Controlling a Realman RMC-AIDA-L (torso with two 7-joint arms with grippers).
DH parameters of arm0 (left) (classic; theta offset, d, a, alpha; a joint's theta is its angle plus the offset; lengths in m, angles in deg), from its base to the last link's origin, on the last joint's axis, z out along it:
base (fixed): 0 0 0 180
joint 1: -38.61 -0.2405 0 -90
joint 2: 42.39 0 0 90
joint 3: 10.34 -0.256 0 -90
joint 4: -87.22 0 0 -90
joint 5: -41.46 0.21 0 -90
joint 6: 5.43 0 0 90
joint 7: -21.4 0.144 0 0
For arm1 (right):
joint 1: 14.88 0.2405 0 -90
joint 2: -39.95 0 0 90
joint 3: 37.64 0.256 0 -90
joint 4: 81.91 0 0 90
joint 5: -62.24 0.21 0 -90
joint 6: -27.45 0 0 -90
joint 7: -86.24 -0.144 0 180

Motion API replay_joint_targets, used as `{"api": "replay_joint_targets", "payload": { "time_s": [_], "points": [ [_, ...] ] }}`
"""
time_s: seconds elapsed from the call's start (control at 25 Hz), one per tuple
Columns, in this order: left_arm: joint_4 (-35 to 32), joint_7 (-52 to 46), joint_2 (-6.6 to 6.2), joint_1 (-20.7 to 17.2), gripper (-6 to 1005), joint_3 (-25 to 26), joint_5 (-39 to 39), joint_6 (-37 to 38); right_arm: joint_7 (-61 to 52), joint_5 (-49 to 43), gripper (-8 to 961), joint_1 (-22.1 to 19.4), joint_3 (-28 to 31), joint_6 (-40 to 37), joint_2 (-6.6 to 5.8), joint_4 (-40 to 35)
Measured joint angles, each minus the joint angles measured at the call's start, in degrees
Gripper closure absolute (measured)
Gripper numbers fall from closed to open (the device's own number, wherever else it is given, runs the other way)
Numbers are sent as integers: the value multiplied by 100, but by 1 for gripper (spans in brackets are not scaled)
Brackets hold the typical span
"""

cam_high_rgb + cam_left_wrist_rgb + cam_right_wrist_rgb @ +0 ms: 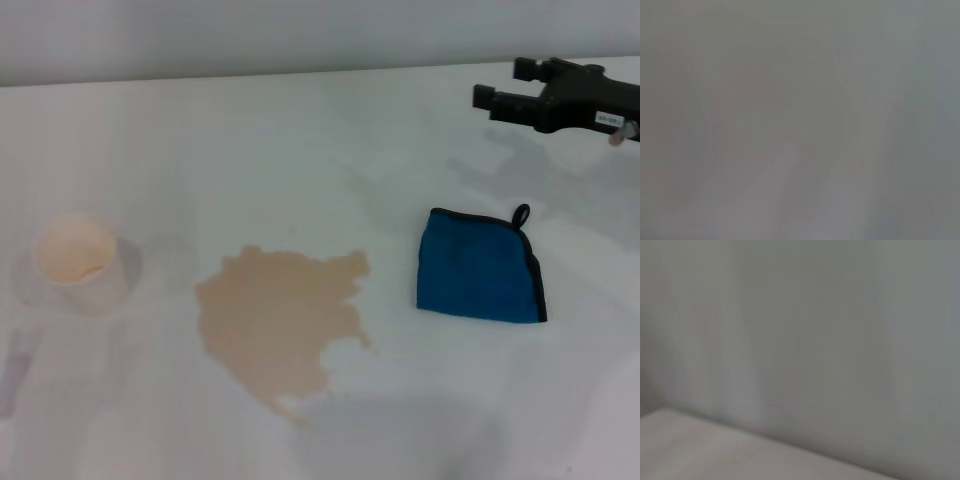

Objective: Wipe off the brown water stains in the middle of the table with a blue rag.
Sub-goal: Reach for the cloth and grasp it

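The brown water stain point(283, 325) is a flat tan blotch with ragged edges in the middle of the white table point(300, 150). The blue rag point(480, 268) lies flat to the right of the stain, apart from it, with black edging and its small black loop at the far corner. My right gripper point(502, 84) is black and hovers at the far right, beyond the rag and above the table; its fingers stand apart and hold nothing. My left gripper is out of view. Both wrist views show only blurred grey surfaces.
A white paper cup point(78, 262) with tan inside stands at the left, apart from the stain. The table's far edge point(250, 75) meets a grey wall.
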Motion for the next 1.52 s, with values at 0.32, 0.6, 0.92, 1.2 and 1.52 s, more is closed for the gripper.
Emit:
{"api": "replay_joint_targets", "payload": {
  "time_s": [0.32, 0.6, 0.92, 1.2, 1.52],
  "points": [
    [58, -11, 0, 138, 123, -33, -16, -252, -1491, -2067, 97, 396, -1, 727, 1, -1036],
    [59, -11, 0, 220, 123, -1, -20, -348, -2771, -4084, 97, 551, -96, 1427, 307, -2342],
    [137, -11, 0, 293, 124, 1, -20, -374, -3539, -4799, 96, 559, -731, 1754, 334, -2910],
    [145, -19, 0, 383, 124, 1, -25, -379, -4492, -5848, 96, 898, -1724, 1864, 343, -2907],
    [146, -20, 0, 460, 125, 1, -28, -423, -4890, -6244, 96, 1109, -2305, 1746, 352, -2701]
  ]
}}
